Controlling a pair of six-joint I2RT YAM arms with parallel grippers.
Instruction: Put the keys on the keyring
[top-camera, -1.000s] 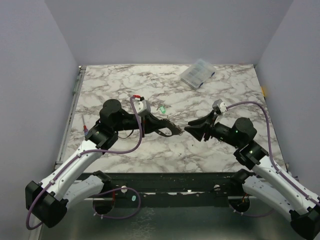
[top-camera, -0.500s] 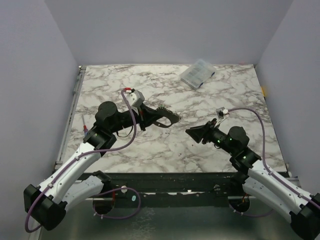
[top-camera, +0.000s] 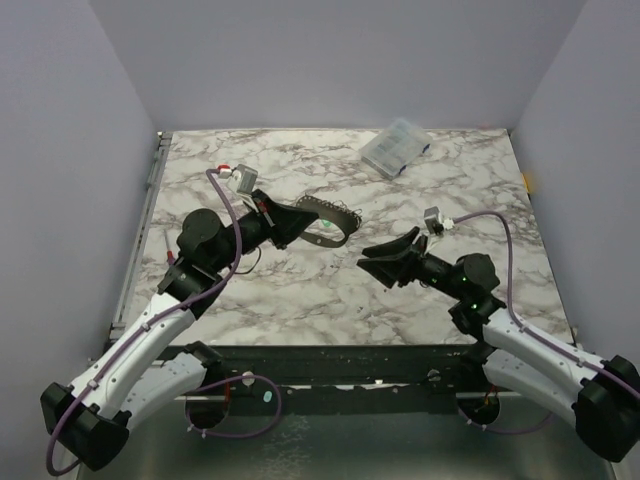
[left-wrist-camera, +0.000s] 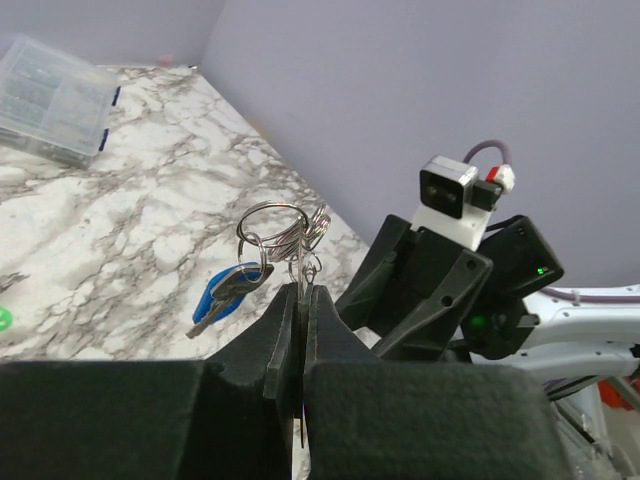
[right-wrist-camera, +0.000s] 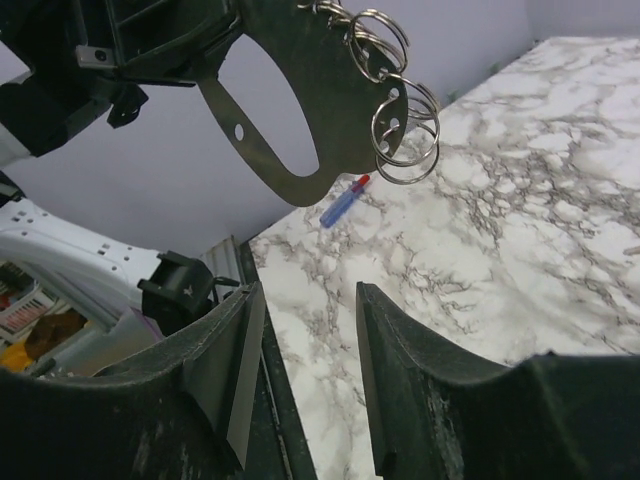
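Left claw (left-wrist-camera: 302, 297) clenched on keyring (right-wrist-camera: 270, 100): we note thin flat steel band, oval cutout, wire split rings, blue-headed key (left-wrist-camera: 228, 295) hanging. Long axis points toward right edge of marbled worktop (top-camera: 300, 290), held above centre. Right claw (right-wrist-camera: 305, 300) released, empty.

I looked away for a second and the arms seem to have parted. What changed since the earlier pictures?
The left gripper, shut on the keyring with the blue key hanging from it, swung away from the right gripper toward the far side of the table. The right gripper's jaws opened wider and its arm stayed nearly in place. The green key on the table and the clear box stayed put.
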